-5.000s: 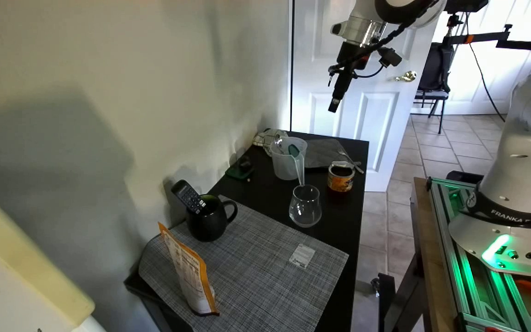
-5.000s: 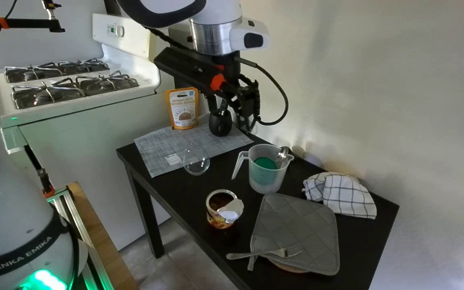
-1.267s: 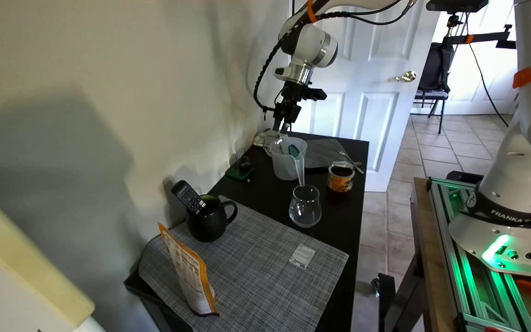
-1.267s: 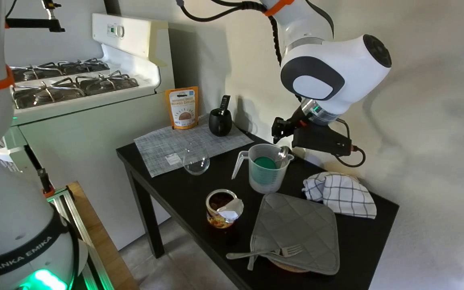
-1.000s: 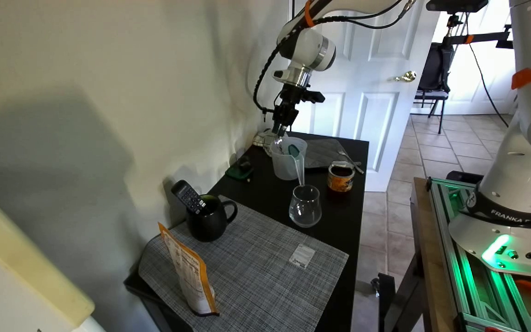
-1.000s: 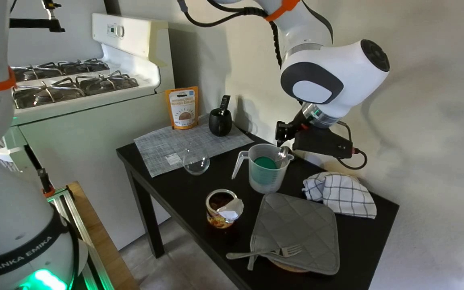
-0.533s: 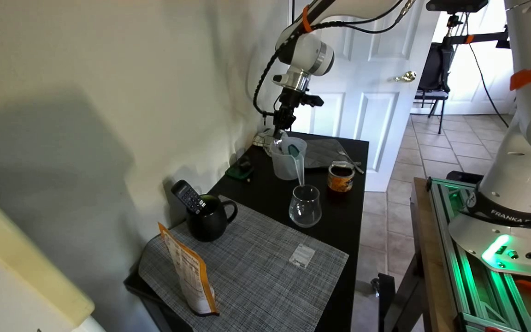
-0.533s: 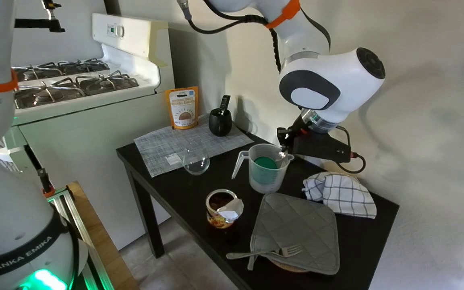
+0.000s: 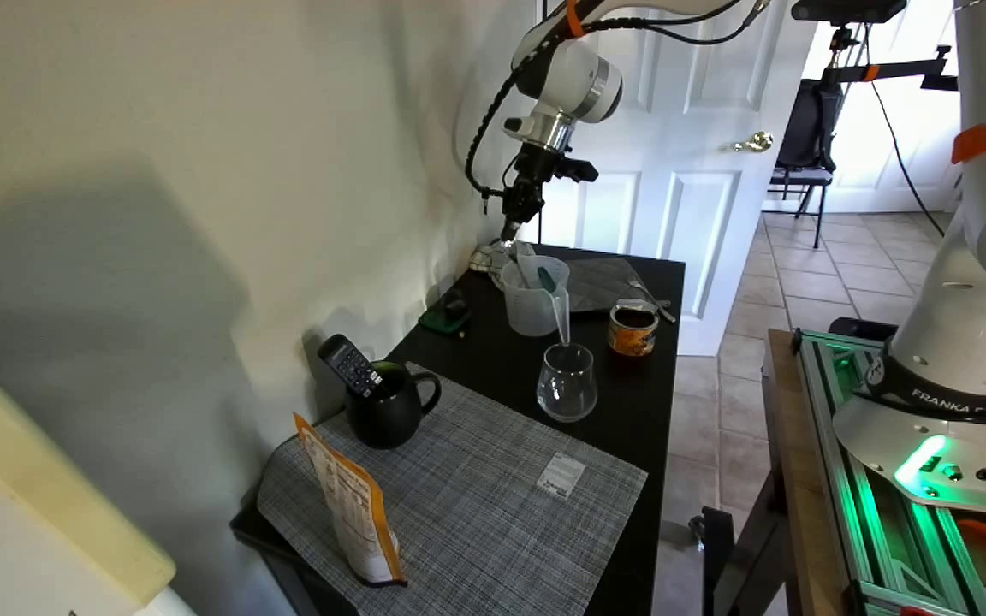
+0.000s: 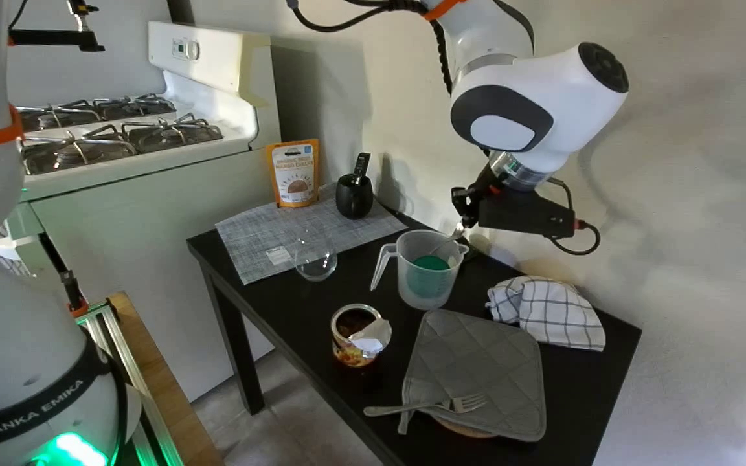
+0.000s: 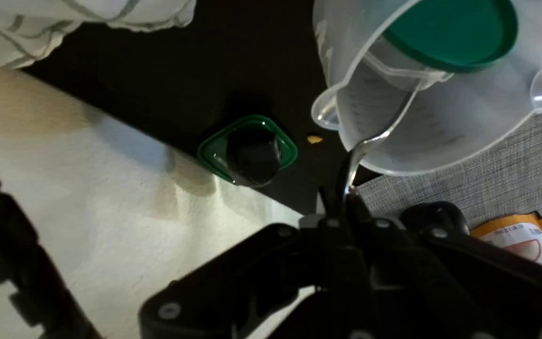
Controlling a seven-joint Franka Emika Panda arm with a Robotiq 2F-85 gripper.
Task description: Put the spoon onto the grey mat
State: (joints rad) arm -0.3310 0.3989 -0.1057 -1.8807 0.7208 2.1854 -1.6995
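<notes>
My gripper (image 10: 468,219) is above the rim of a translucent measuring cup (image 10: 414,265), by the wall. In the wrist view the fingertips (image 11: 344,197) are pressed together around the top end of the metal spoon (image 11: 375,138). The spoon slants down from them over the rim, its lower end inside the cup beside a green round thing (image 11: 459,33). In an exterior view the spoon's upper part (image 10: 458,231) shows just under the gripper. The grey mat (image 9: 493,496) lies flat at the table's opposite end, in both exterior views.
A black mug (image 9: 383,419) with a remote and an orange-white pouch (image 10: 294,178) stand on the mat. A clear glass (image 9: 567,389) stands at its edge. Also near are an opened can (image 10: 350,353), a quilted pad (image 10: 476,362) with a fork, a checked cloth (image 10: 557,317) and a green dish (image 11: 286,141).
My gripper came down to the cup, shut on the spoon and has risen a little with it. The spoon now sits higher and more slanted, and the cup has shifted slightly.
</notes>
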